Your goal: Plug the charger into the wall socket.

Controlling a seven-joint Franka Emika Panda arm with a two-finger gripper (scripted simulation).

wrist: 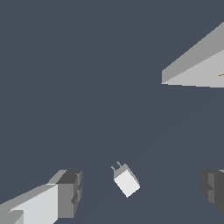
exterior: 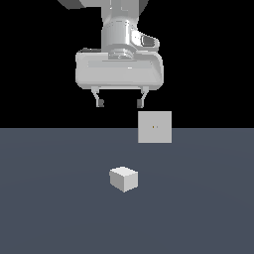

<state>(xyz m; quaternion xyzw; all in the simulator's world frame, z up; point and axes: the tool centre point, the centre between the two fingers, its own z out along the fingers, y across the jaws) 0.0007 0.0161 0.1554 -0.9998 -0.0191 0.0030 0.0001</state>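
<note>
Wrist view shows the gripper (wrist: 140,192) spread wide and empty, the charger (wrist: 127,181) on the floor below between its fingers. It looks light and rigid; grasp its flat sides, avoiding the prongs.

White-grey arm (exterior: 121,30), wide pale gripper (exterior: 121,103) body, two thin fingers w/ dark pads (exterior: 101,103).

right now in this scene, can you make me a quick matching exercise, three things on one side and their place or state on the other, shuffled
Things:
1. charger
2. wall socket
3. gripper

Places or states:
A. upright, toward the exterior view's right
B. fingers spread, empty, above the floor
C. lying on the floor, two prongs showing in the wrist view

Pairs: 1-C, 2-A, 3-B
</note>
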